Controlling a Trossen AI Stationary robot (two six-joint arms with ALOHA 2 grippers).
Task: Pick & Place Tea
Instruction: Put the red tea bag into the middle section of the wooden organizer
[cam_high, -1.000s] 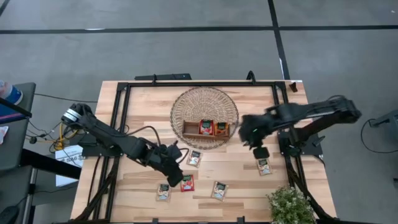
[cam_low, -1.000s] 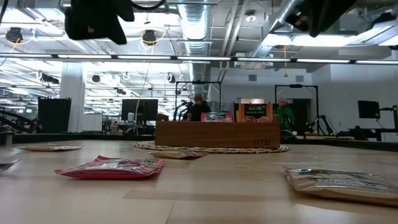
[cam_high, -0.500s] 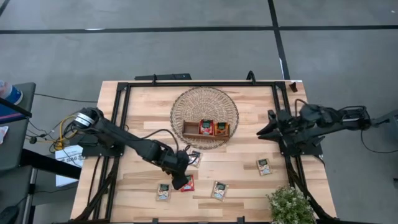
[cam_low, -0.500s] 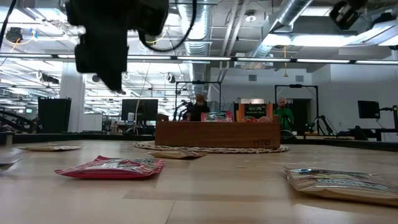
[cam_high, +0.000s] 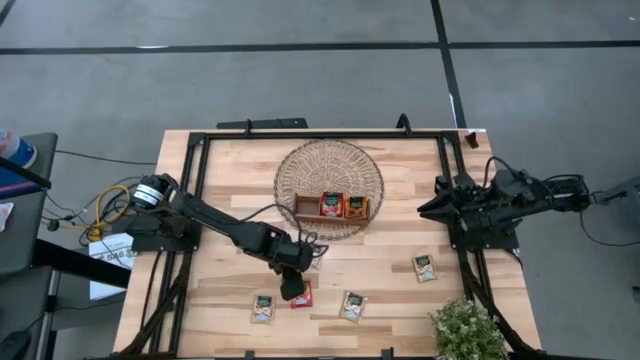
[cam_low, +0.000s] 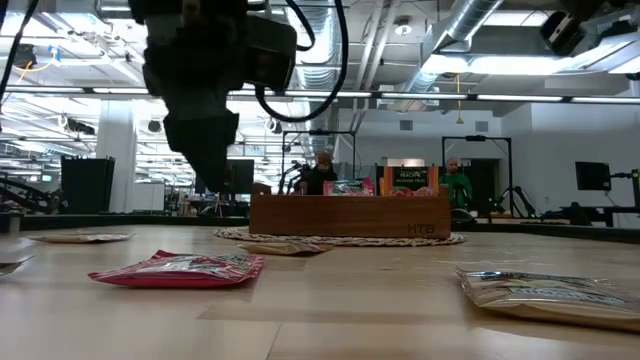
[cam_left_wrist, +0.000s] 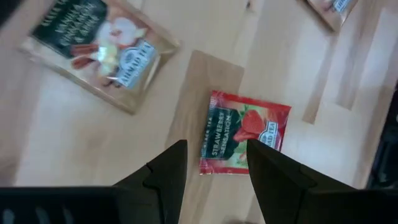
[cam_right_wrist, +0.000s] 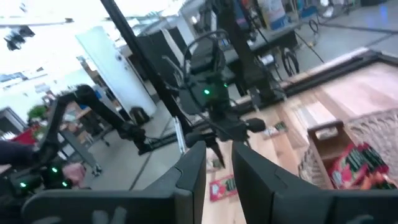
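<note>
Lying flat on the pale wooden table (cam_high: 380, 285) near the round wicker basket (cam_high: 330, 180), a red strawberry tea sachet (cam_left_wrist: 244, 132) sits below the open left gripper (cam_left_wrist: 211, 163); right gripper (cam_right_wrist: 216, 163) slightly parted, empty.

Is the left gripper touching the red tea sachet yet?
Apart. The low view shows the left gripper hanging above the red tea sachet with clear background between them.

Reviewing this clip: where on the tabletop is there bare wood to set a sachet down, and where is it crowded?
Bare wood lies left of the wicker basket and between it and the right gripper. The front middle is crowded: the left gripper hovers over the red sachet, pale sachets either side. A plant fills the front right corner.
</note>
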